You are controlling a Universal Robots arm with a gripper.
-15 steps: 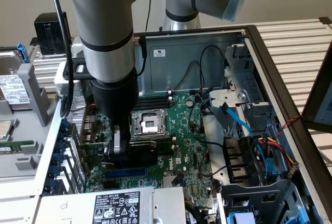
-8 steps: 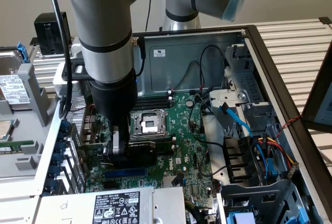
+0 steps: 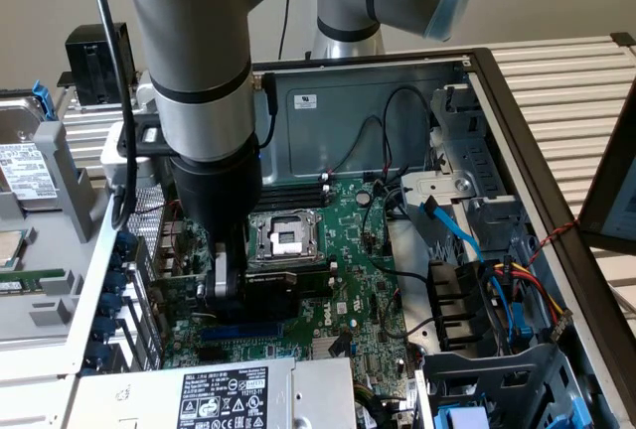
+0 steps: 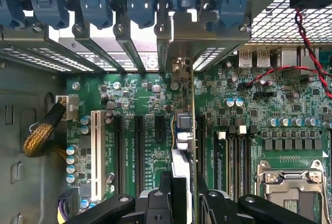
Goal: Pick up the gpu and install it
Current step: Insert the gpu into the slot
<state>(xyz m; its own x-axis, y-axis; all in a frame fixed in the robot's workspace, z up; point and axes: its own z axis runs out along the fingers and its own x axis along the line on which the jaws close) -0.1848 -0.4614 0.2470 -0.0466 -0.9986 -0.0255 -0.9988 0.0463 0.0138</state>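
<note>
Fingers (image 3: 223,280) clamp gpu (image 3: 288,290) edge-down, long axis along expansion slots (image 4: 139,151).

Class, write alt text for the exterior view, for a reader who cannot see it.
A robot arm's gripper holds the gpu low over the green motherboard inside an open computer case, beside the CPU socket.

Open desktop case (image 3: 338,116) lies on slatted table (image 3: 571,76), green motherboard (image 3: 358,240) exposed. CPU socket (image 3: 283,237) mid-board, memory sticks (image 3: 293,194) just beyond on far side. Labelled power supply (image 3: 224,399) at near edge. Blue data cable (image 3: 452,230) and red-yellow wire bundle (image 3: 532,285) at exterior view's right; hard drive (image 3: 25,166) at exterior view's left. Blue slot clips (image 4: 140,1) line case rear wall. White expansion slot (image 4: 95,151) beside black slots.
</note>
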